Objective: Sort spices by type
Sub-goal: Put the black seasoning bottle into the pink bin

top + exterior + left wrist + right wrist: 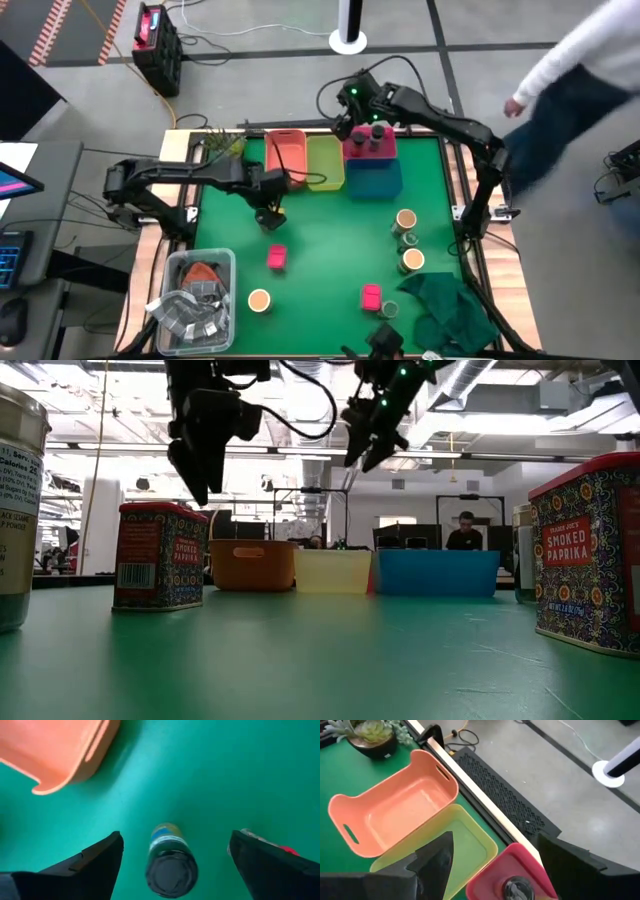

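Note:
My left gripper [172, 857] is open and points down over a small dark-capped jar [171, 867] that stands upright on the green table. Its fingers are on either side of the jar and clear of it; in the high view the gripper [270, 213] is near the orange bin [287, 158]. My right gripper [495, 857] is open above the pink bin [512, 865], where a dark-capped jar [517, 887] stands. Pink boxes [277, 257] [371, 296], tan-topped jars [259, 300] [405, 220] [412, 261] and a green-capped jar [390, 310] stand on the table.
The orange, yellow-green [325, 160], pink [370, 148] and blue [375, 178] bins line the far edge. A dark green cloth [450, 305] lies at the near right and a clear tub [195, 290] at the near left. A person [580, 70] stands beyond the far right corner.

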`<state>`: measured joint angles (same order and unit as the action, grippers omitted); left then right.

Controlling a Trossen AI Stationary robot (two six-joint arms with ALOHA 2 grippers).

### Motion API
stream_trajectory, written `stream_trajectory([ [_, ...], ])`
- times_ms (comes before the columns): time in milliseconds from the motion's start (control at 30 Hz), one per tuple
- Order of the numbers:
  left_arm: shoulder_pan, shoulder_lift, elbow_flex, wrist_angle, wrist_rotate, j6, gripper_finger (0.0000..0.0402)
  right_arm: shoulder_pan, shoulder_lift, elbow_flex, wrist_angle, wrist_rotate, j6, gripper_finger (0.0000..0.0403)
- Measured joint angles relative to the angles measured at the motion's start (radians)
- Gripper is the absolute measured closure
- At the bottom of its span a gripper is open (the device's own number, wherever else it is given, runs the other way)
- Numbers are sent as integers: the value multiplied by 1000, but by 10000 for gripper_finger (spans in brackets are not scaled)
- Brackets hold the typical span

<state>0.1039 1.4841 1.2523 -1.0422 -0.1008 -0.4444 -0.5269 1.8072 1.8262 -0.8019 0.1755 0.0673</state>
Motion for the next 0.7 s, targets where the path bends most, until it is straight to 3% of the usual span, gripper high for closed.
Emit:
stream_trajectory([
  [433, -53, -29, -225, 92, 8, -12, 45, 188, 0, 25, -69, 159, 132, 87],
  [700, -56, -29, -284, 149, 10, 38, 105, 304, 0, 25, -135, 192, 294, 88],
])
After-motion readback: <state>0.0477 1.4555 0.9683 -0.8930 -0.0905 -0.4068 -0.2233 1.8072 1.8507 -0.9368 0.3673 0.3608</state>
